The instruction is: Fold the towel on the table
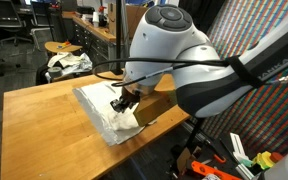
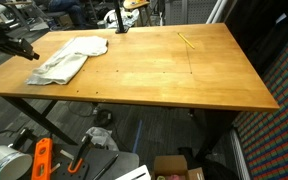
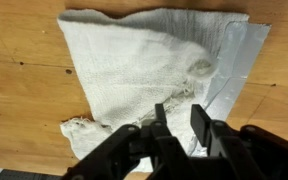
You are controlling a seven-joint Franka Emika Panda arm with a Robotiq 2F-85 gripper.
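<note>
Towel [image 3: 134,60] lies doubled on table [image 3: 24,100]
Gripper [image 3: 180,118] above its edge, jaws part-open, empty; prob. letting fold settle.

An off-white towel [image 2: 69,58] lies rumpled, one layer lapped over another, on the light-brown wooden worktop [image 2: 184,80] near its ten o'clock corner, a grey edge showing.

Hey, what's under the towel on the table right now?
The towel lies on the wooden table, with bare wood showing beside it. In the wrist view, a textured layer overlaps a smoother grey part. Whatever is beneath the cloth itself is covered except for that grey part.
</note>
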